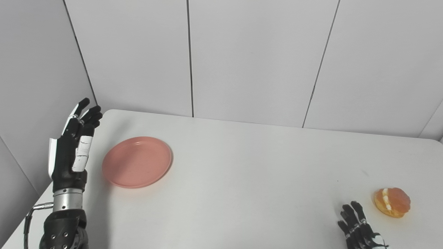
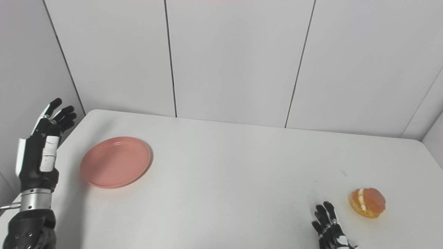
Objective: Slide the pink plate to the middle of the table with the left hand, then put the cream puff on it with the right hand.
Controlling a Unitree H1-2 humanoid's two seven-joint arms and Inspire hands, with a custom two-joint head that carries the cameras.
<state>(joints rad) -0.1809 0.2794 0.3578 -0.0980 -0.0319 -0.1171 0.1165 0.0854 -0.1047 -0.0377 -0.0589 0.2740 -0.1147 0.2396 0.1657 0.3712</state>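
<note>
Currently the pink plate [image 1: 137, 162] is lying flat on the left part of the white desk [image 1: 242, 180], well apart from the middle, and it is holding nothing. The left hand [image 1: 74, 148] is hovering upright just beside the plate's left edge, fingers [image 1: 88, 116] extended and apart, touching nothing. The cream puff [image 1: 391, 202] is sitting on the desk at the right side, far from the plate. The right hand [image 1: 358, 228] is resting low at the bottom edge, near the puff but not touching it; its fingers are appearing spread and empty, though most of the hand is cut off. The plate is looking rigid, light and smooth, so it is likely sliding easily on the desk; pressing fingertips on the raised rim at the left side and pushing rightward is appearing the most controlled contact. The puff is appearing soft and fragile, with a cream seam around its middle; gripping gently across the bun halves is reducing the risk of crushing it or squeezing out filling.
</note>
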